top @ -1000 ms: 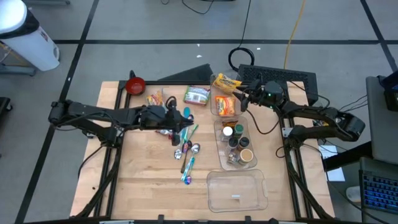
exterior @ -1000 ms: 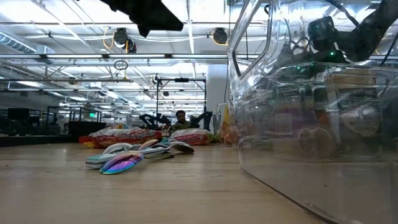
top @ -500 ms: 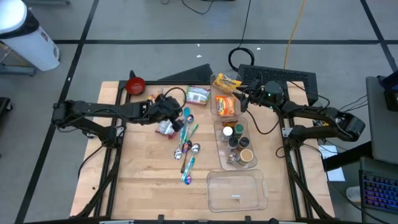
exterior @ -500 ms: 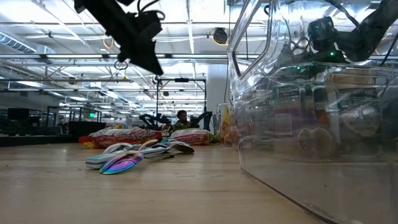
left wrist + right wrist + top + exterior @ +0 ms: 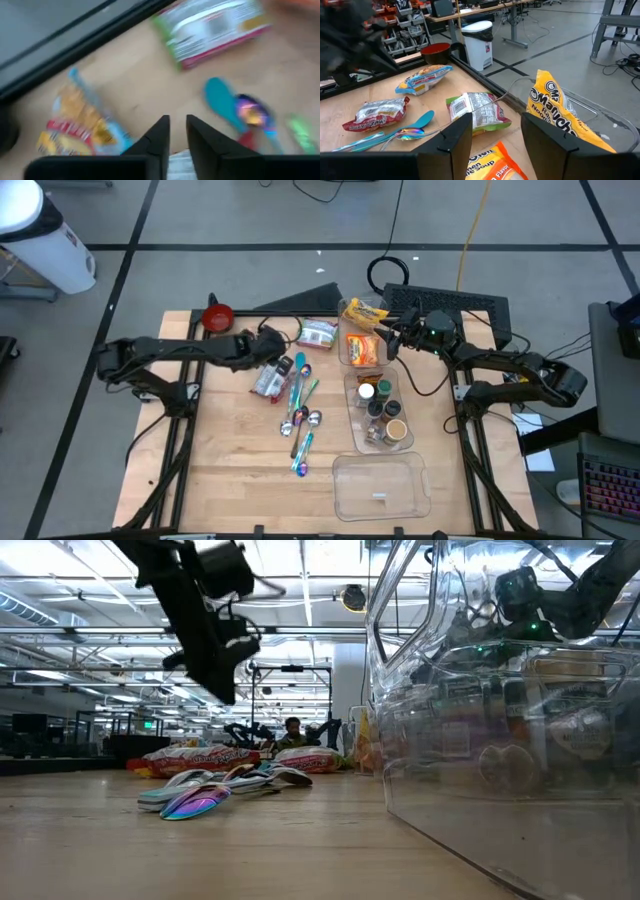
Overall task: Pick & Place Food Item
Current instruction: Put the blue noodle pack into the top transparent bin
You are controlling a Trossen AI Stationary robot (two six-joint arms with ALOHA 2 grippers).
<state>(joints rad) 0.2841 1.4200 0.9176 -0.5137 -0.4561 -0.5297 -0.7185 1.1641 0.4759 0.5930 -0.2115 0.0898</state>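
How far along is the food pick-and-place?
Done: an orange ramen pack lies in the clear bin. In hand: nothing visible; the left gripper hovers over the table, the right gripper is open above the bin. Left: green packet, red-silver packet and yellow packet on the table.

A snack packet [image 5: 269, 381] is laid near the table's [image 5: 225, 470] middle, with a cluster of spoons [image 5: 302, 408] just to its right. A second packet [image 5: 317, 333] is placed behind them, and a bowl [image 5: 217, 316] is set at the rear left corner. Three clear bins are lined along the right side: noodle packs [image 5: 364, 348] are held in the rear one [image 5: 346, 357], jars [image 5: 384, 412] in the middle one [image 5: 353, 412], and the front one [image 5: 380, 486] is nearest the table's edge.
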